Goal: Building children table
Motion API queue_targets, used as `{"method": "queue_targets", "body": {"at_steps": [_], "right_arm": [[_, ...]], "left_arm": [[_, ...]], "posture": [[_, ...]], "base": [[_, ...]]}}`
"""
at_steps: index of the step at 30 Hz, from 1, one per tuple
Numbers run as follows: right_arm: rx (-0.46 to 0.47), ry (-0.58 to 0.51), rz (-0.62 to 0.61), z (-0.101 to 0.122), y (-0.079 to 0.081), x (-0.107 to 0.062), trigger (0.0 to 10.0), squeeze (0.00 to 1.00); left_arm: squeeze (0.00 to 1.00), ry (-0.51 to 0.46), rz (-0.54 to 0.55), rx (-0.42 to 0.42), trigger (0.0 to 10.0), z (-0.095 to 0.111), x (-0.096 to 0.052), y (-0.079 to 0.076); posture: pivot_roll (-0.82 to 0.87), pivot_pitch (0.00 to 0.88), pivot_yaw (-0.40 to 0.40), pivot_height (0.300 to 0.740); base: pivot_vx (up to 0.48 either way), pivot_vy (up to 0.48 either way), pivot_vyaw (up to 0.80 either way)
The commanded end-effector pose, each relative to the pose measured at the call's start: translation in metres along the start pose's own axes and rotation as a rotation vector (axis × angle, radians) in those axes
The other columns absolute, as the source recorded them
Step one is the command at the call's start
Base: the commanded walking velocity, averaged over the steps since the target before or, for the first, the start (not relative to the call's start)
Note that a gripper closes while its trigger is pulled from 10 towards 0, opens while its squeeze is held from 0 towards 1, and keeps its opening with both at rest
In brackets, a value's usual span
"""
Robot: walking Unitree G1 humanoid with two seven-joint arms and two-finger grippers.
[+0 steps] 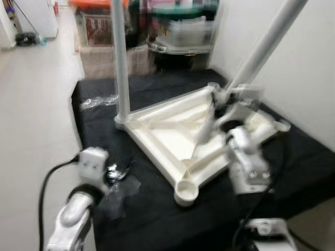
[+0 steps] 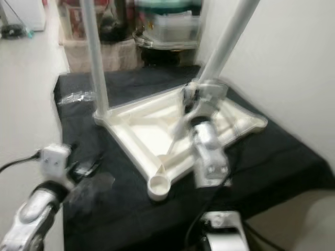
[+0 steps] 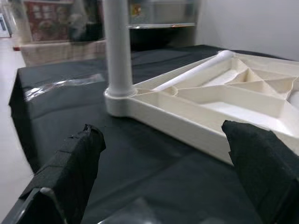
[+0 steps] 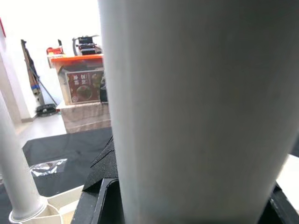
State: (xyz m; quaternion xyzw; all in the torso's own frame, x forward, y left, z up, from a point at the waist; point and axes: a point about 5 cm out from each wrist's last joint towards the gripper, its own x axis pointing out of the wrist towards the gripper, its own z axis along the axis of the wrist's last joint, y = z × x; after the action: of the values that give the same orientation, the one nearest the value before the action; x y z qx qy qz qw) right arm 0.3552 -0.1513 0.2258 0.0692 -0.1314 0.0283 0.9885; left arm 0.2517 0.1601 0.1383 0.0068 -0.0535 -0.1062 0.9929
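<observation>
We clamp our right gripper around the leaning leg at the tabletop's far corner, holding it with its lower end free above the black mat; our left gripper, fingers apart, waits nearby.

Colours and patterns observed:

- Rectangular table top, lying underside up: cream-white throughout, ribbed underside same tone, unpatterned.
- Upright leg: pale grey-white, plain. Tilted leg: same pale grey-white. Loose leg lying in the frame: white.
- Mat beneath the parts: solid black, no pattern.
- Clear plastic wrap on the mat: transparent with white glints.
- Floor: light beige, plain.
- Wall: off-white.
- Left end effector: fingers matt black; arm silver with white housing, black cable.
- Right end effector: black fingers; arm silver.
- Storage bin: orange lid, red-and-green printed label.
- Second bin: translucent, dark green lid.
</observation>
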Motion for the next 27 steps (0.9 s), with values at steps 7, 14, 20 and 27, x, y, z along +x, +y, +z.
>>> {"method": "queue_targets", "body": {"at_steps": [7,14,20,27], "right_arm": [[0.007,0.001,-0.026,0.001,-0.007,-0.0014,10.0,0.0],[-0.005,0.003,-0.017,0.0015,-0.006,-0.0014,10.0,0.0],[-0.028,0.007,-0.008,0.001,-0.0051,-0.0019,10.0,0.0],[-0.018,0.017,-0.018,-0.0005,-0.0077,-0.0023,10.0,0.0]], "left_arm": [[0.0,0.018,0.013,0.021,10.0,-0.0025,0.0015,-0.0021],[0.0,0.042,0.045,0.04,10.0,-0.006,0.003,0.0034],[0.0,0.039,0.061,0.025,10.0,-0.0068,0.0028,0.0019],[0.0,0.052,0.072,0.037,10.0,-0.009,0.0024,0.0035]], "posture": [[0.06,0.0,-0.067,0.74],[0.06,0.0,-0.069,0.74],[0.06,0.0,-0.069,0.74],[0.05,0.0,-0.07,0.74]], "base": [[-0.174,0.0,0.0],[0.0,0.0,0.0],[0.0,-0.234,0.6],[0.0,0.0,0.0]]}}
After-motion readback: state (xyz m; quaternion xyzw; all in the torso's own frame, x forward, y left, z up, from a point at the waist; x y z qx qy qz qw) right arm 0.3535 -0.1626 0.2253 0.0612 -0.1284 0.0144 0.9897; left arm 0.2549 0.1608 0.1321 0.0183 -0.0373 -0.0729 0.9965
